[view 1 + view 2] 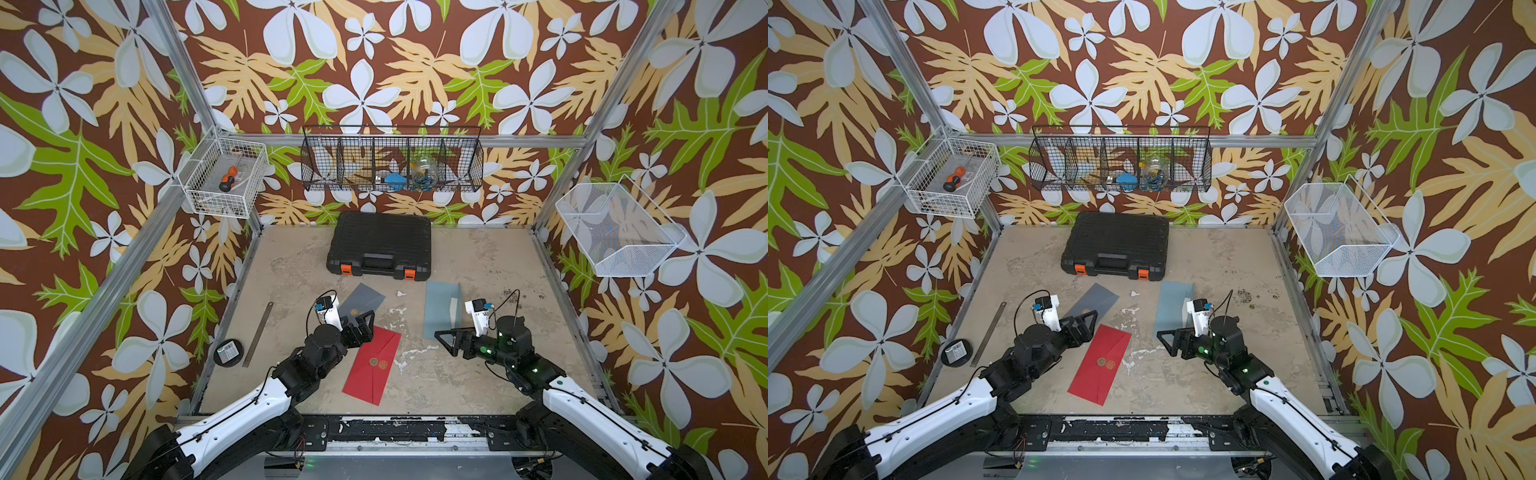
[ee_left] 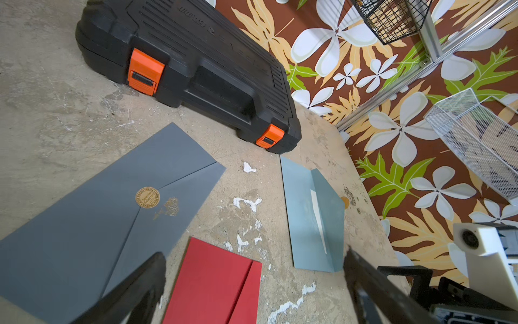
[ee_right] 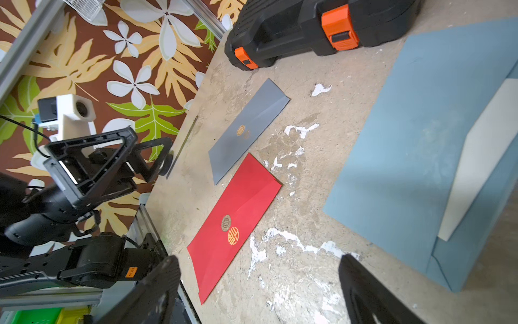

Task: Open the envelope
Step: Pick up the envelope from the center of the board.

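**Item 1.** Right claw [image 3: 259, 261]: jaws wide, nothing between them, hanging above bare bench [image 1: 478, 386] just beside the near end of the blue envelope [image 3: 406, 157].

**Item 2.** Left claw [image 2: 253, 252]: jaws wide and empty, poised over the spot where the grey envelope [image 1: 361, 301] and red envelope [image 1: 374, 365] nearly meet.

**Item 3.** Blue envelope, right of bench centre, near the black tool case [image 1: 380, 245]. Its flap is folded back and a white sheet [image 3: 482, 157] shows in the pocket. Judged open, so the task looks complete for this piece.

**Item 4.** Grey and red envelopes lie flat with flaps down, each under a round gold seal [image 2: 147, 197]. Both are unopened. Whether they count toward the task cannot be told.

**Views.**
- The right wrist view shows the white sheet clearly, along with the red envelope's seal [image 3: 226, 223] and gold emblem.
- The left wrist view alone gives the lettering on the grey envelope's seal.
- Both top views add what the wrist views mostly miss: the steel ruler [image 1: 258, 334], the round black puck [image 1: 228, 352] and the wire baskets on the walls.
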